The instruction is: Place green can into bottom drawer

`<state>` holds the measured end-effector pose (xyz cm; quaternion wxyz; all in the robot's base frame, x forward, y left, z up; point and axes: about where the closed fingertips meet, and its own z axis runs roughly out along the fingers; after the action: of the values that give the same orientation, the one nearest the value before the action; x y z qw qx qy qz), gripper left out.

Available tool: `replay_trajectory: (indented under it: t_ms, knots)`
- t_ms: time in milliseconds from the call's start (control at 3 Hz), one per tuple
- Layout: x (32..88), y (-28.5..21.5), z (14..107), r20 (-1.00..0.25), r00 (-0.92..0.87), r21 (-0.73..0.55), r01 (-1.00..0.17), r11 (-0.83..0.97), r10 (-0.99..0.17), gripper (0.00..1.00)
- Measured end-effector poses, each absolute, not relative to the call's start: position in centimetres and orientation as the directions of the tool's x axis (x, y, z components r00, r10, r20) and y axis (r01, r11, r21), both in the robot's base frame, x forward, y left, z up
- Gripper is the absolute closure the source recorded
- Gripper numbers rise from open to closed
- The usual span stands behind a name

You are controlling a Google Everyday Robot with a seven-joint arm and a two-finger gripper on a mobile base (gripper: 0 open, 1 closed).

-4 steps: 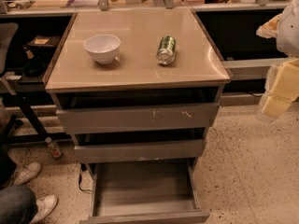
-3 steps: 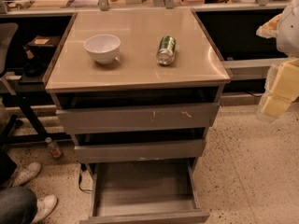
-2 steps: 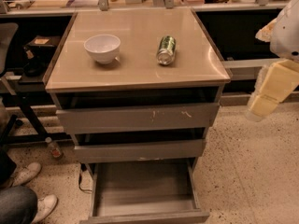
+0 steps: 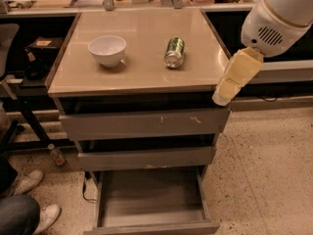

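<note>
The green can (image 4: 174, 52) lies on its side on the cabinet top (image 4: 142, 75), right of centre, its silver end facing me. The bottom drawer (image 4: 151, 196) is pulled out, showing a plain grey floor with nothing in it. My gripper (image 4: 234, 80), cream-coloured below a white arm housing (image 4: 279, 13), hangs at the cabinet's right front corner, to the right of the can and nearer me. It holds nothing that I can see.
A white bowl (image 4: 107, 49) stands on the cabinet top left of the can. The two upper drawers (image 4: 144, 124) are slightly open. A person's legs and white shoes (image 4: 27, 199) are at the lower left. Dark shelving and a counter run behind.
My arm has swung left from the frame's right edge to the cabinet's right front corner. The can, the bowl and the drawers have not moved.
</note>
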<state>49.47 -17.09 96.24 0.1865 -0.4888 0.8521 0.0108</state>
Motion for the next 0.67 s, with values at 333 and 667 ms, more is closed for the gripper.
replay_trajectory:
  t_ms: [333, 667]
  knots:
    - [49.63, -16.86, 96.17, -0.331, -0.458, -0.160, -0.835, 0.527, -0.825, 0.00]
    - [49.77, -16.52, 95.95, -0.340, -0.453, -0.172, -0.832, 0.528, -0.824, 0.00]
